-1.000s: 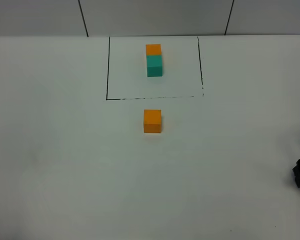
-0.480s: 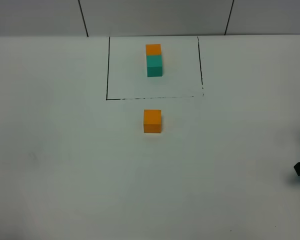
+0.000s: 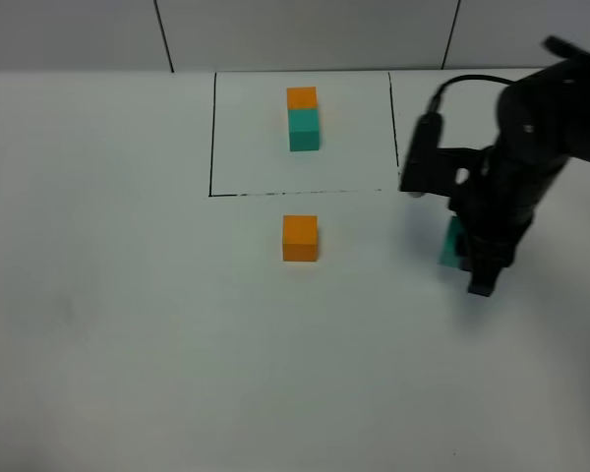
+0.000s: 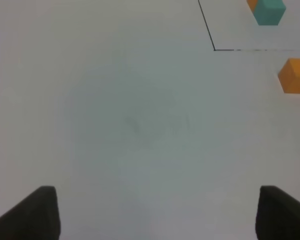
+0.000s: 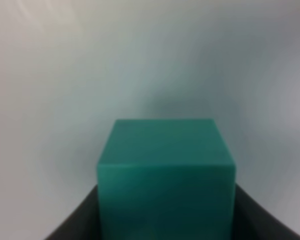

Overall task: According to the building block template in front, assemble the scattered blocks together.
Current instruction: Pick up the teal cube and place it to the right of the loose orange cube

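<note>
On the right side of the table (image 3: pixel 128 344), the right gripper (image 3: pixel 469 258) is clamped on the teal-green cube (image 3: pixel 450 243), which sits snug between its dark fingers (image 5: pixel 82 222). I cannot tell whether the cube touches the table. The orange cube (image 3: pixel 300 238) sits well apart toward the middle, just outside the near line of the black frame (image 3: pixel 213 138). Inside the frame lies the template (image 3: pixel 303 118), orange joined to teal. The left gripper (image 4: pixel 160 215) hangs wide open above the table.
</note>
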Tool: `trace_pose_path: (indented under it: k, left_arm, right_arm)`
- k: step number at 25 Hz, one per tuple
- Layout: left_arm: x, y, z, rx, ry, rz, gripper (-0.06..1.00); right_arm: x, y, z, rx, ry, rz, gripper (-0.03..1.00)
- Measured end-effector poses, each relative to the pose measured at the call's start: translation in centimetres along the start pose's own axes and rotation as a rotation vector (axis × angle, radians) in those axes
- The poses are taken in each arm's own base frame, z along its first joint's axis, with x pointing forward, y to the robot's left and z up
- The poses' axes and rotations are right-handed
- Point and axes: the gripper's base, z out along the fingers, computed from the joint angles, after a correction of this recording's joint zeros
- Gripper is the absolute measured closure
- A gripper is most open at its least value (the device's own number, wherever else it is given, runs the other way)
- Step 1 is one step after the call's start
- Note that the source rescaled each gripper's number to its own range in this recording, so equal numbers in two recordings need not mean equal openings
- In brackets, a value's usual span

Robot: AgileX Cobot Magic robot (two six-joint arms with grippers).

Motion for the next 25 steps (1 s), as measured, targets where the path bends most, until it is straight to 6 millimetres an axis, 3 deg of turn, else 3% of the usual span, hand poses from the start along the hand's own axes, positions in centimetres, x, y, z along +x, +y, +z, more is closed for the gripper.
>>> trace_pose_path:
  k: [4,9,18,25]
  left_arm:
    - [0.0,0.0,0.0,0.0,0.0,0.006,0.16]
    - [0.0,0.0,0.0,0.0,0.0,0.006,0.16]
    - [0.0,0.0,0.0,0.0,0.0,0.006,0.16]
    - [0.0,0.0,0.0,0.0,0.0,0.006,0.16]
  right_arm:
    - [-5.1,-0.7,0.9,0.021,-0.023,-0.163,0.95]
    - [-8.2,-2.3,2.3,-0.065,-0.014,-0.212,0.95]
    - [-9.4,-2.8,4.8,-0.133,0.001,-0.2,0.95]
    - [-10.0,-2.9,4.9,-0.121,-0.056,-0.176,0.95]
